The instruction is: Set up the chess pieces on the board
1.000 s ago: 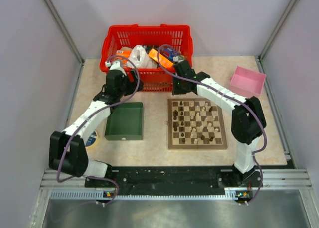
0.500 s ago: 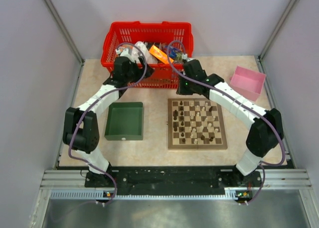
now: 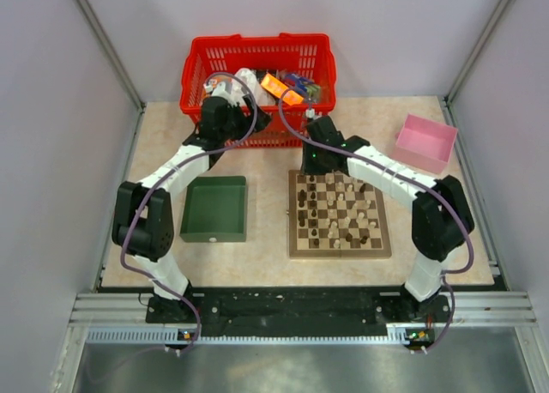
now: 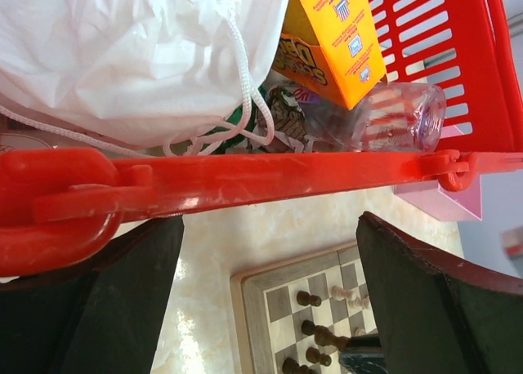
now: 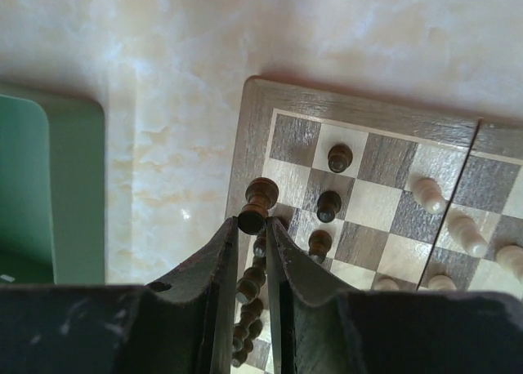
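The board [image 3: 295,238] lies right of centre with dark and pale chess pieces [image 3: 341,211] on it. My right gripper [image 3: 310,163] hangs over the board's far left corner. In the right wrist view my right gripper [image 5: 252,224] is shut on a dark brown piece [image 5: 258,202] above the board's left column [image 5: 255,129], where several dark pieces [image 5: 328,204] stand in a row. My left gripper [image 3: 225,110] hovers at the red basket's [image 3: 302,46] front rim, open and empty. In the left wrist view my left gripper [image 4: 270,296] spans the board's corner [image 4: 261,286] below.
The red basket [image 4: 245,178] holds a white bag [image 4: 122,55], an orange box [image 4: 331,35] and a clear bottle [image 4: 392,121]. A green tray [image 3: 214,208] lies left of the board. A pink box [image 3: 426,141] stands at the back right.
My right gripper has shifted slightly over the board's far left corner. My left arm has stretched further toward the basket.
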Controlling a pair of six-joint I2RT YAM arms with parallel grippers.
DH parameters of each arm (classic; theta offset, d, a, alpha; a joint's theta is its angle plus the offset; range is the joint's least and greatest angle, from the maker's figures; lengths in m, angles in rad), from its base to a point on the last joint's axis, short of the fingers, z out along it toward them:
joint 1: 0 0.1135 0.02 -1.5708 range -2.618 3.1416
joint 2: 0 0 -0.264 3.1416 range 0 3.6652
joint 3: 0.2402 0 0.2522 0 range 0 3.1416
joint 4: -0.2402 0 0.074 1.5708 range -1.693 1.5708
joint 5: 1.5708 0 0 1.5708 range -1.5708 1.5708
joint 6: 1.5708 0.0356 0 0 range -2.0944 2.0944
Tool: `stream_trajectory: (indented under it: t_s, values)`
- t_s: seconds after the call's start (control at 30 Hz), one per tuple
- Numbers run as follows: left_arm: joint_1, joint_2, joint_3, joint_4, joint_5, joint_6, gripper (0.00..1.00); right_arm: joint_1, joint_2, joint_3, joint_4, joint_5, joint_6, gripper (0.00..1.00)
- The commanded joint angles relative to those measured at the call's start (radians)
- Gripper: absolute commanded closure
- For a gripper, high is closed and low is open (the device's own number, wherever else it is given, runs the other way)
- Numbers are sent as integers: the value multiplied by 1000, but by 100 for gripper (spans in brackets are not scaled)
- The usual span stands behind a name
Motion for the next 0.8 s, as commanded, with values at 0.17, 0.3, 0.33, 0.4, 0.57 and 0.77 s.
stream_trajectory:
  t_s: [0.17, 0.3, 0.33, 0.4, 0.57, 0.77]
  values:
    - [-1, -80, -132, 91, 75, 64, 7, 18, 122, 97, 50, 23, -24, 82]
    - [-1, -123, -166, 90, 75, 70, 7, 18, 165, 123, 49, 35, -37, 82]
    - [-1, -130, -173, 87, 72, 75, 7, 18, 173, 126, 49, 44, -37, 82]
    - [-1, -149, -187, 82, 66, 80, 7, 18, 185, 129, 44, 52, -38, 82]
    - [1, -181, -206, 73, 57, 89, 7, 18, 191, 120, 35, 69, -37, 82]
    - [-1, -200, -216, 67, 52, 96, 7, 18, 207, 116, 21, 55, -35, 82]
